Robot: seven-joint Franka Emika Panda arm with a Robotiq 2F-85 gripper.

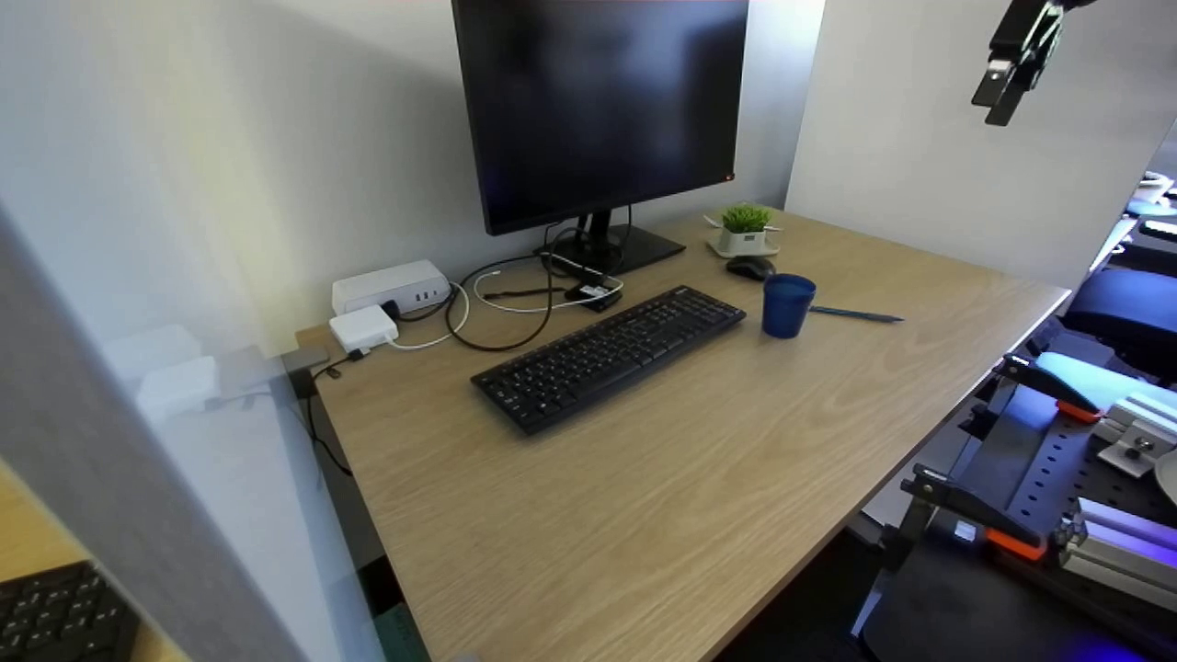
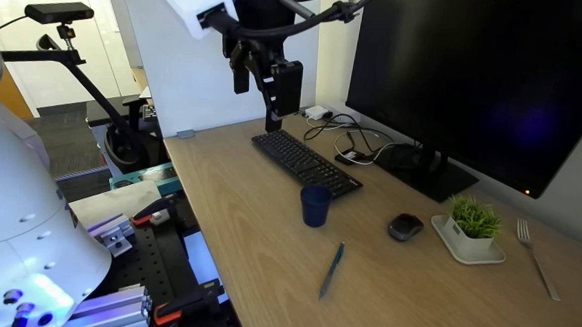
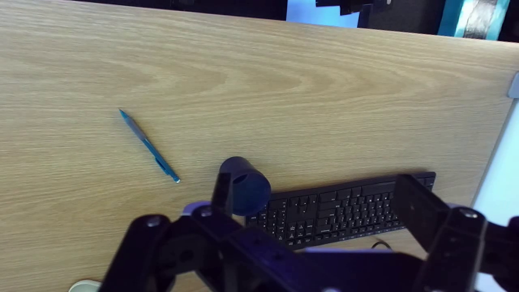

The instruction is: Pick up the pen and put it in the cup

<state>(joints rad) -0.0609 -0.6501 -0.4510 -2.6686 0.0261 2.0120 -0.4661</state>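
Observation:
A thin blue pen (image 3: 151,148) lies flat on the wooden desk, a short way from the cup and not touching it. The dark blue cup (image 2: 315,207) stands upright by the end of the keyboard; its mouth faces up in the wrist view. Both exterior views show the cup (image 1: 787,307) and the pen (image 1: 857,314). My gripper (image 2: 258,104) hangs high above the desk, its jaws wide apart with nothing between them. In the wrist view the gripper (image 3: 318,192) appears over the keyboard, and one finger overlaps part of the cup in the picture.
A black keyboard (image 1: 611,357) lies beside the cup. Behind are a mouse (image 2: 405,227), a potted plant (image 2: 473,228) on a white tray, a fork (image 2: 537,258), loose cables and a large monitor (image 1: 607,106). White boxes (image 1: 391,287) stand near the wall.

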